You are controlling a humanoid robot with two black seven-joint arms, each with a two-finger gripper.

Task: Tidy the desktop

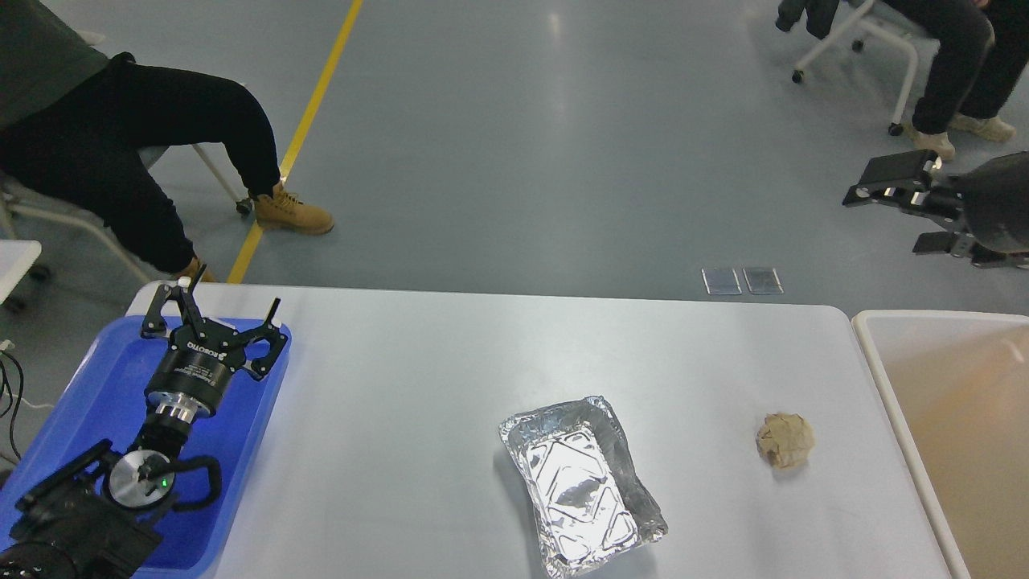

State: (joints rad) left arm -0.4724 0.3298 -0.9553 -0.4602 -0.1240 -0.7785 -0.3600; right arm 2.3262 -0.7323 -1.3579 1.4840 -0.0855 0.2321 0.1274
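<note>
The desktop [450, 362] is a pale grey-white tabletop with rounded corners. A crumpled foil container [580, 484] lies on it near the front middle, empty. A crumpled tan paper ball [785, 439] lies on it to the right. My left gripper [233, 291] is open and empty over the far end of the blue tray [88, 386], far left of both. My right gripper [883, 221] is open and empty, high at the right edge, beyond the table's far side.
A cream-rimmed beige bin [872, 354] stands against the table's right end. People sit on chairs at the far left [120, 137] and far right [949, 64]. A yellow line [301, 129] runs across the floor.
</note>
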